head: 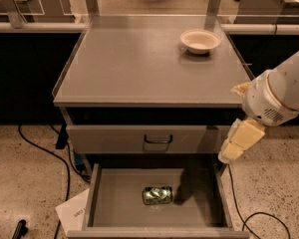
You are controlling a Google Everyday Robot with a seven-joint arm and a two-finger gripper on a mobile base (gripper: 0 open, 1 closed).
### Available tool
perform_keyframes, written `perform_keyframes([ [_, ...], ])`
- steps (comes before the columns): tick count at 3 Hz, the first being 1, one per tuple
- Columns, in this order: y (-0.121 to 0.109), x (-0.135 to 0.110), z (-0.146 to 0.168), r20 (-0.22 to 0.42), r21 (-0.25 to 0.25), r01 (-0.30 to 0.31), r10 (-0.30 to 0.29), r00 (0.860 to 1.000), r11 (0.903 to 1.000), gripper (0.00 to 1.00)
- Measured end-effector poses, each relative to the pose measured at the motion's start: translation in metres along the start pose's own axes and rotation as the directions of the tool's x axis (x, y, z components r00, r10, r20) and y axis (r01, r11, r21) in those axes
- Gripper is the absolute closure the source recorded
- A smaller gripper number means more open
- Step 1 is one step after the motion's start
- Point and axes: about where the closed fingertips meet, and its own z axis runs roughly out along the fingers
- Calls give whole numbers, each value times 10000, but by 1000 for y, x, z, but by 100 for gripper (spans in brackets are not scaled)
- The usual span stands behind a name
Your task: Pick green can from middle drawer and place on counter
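The green can lies on its side on the floor of the open middle drawer, near the drawer's centre. The counter is the grey top of the cabinet above it. My gripper hangs from the white arm at the right, over the drawer's right wall, above and to the right of the can and apart from it. It holds nothing that I can see.
A white bowl stands at the counter's back right. A shut drawer front with a dark loop handle is above the open drawer. Black cables and a sheet of paper lie on the floor at left.
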Motion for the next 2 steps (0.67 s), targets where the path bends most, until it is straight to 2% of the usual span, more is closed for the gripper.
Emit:
perform_keyframes([
  [2, 33, 15, 93, 967, -734, -892, 961, 9907, 9933, 0],
])
